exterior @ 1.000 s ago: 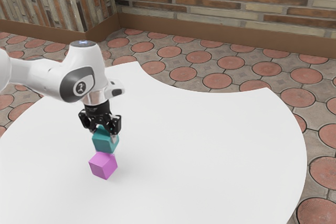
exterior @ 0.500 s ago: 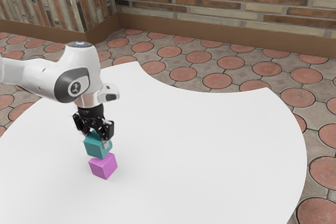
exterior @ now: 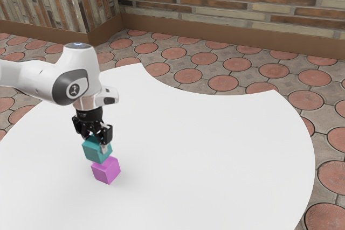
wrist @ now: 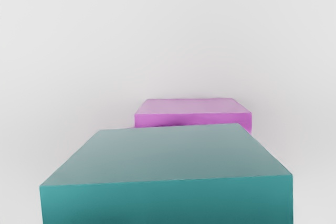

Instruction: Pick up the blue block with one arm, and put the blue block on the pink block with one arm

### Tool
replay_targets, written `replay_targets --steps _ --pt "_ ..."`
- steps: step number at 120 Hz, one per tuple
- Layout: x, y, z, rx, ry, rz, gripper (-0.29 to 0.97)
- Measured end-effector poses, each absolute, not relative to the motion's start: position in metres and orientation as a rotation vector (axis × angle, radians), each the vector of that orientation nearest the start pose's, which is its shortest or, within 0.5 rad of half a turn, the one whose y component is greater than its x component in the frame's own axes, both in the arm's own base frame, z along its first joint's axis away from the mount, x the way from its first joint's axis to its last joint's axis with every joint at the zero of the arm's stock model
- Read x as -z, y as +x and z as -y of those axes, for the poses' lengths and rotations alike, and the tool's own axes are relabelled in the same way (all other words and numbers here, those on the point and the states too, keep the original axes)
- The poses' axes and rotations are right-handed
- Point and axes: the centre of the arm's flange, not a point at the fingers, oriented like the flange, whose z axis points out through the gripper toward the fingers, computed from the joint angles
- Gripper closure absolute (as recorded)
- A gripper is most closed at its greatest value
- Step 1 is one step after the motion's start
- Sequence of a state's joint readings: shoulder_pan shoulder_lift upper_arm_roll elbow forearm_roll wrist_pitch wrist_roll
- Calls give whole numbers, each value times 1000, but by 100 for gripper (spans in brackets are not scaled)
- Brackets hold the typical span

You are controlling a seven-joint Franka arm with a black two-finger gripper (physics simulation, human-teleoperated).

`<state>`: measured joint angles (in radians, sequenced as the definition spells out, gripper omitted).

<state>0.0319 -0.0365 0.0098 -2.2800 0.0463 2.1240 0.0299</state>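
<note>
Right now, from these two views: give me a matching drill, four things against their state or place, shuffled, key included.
Things:
1. blue block
2. pink block
3. gripper
4. table

States:
a. white, bears a block
b. shut on a block
c. sits on the table
d. held from two sides

Pairs: 1-d, 2-c, 3-b, 4-a
</note>
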Motion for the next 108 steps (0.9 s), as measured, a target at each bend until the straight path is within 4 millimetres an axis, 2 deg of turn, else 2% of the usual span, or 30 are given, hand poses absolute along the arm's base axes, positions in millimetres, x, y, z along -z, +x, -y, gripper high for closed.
replay_targets --steps 16,35,49,57,62,71,78,82,89,95,101,108 --pt "-360 497 -18 -189 -3103 -57 33" --pt "-359 496 -13 -201 -3118 -79 18" --pt "-361 495 -22 -200 -3140 -38 11" --pt "-377 495 -30 -152 -3147 -18 9" --pt "-399 493 -25 -86 -3148 -55 7" --pt "-450 491 17 30 -3137 -223 6" --pt "-483 497 23 99 -3146 -245 5" --pt "-515 506 25 176 -3149 -247 4" --pt "-610 533 18 380 -3137 -233 4" --pt "-683 538 3 503 -3123 -201 3" --pt "-722 530 -16 532 -3121 -156 3" --pt "-736 520 -32 485 -3130 -121 3"
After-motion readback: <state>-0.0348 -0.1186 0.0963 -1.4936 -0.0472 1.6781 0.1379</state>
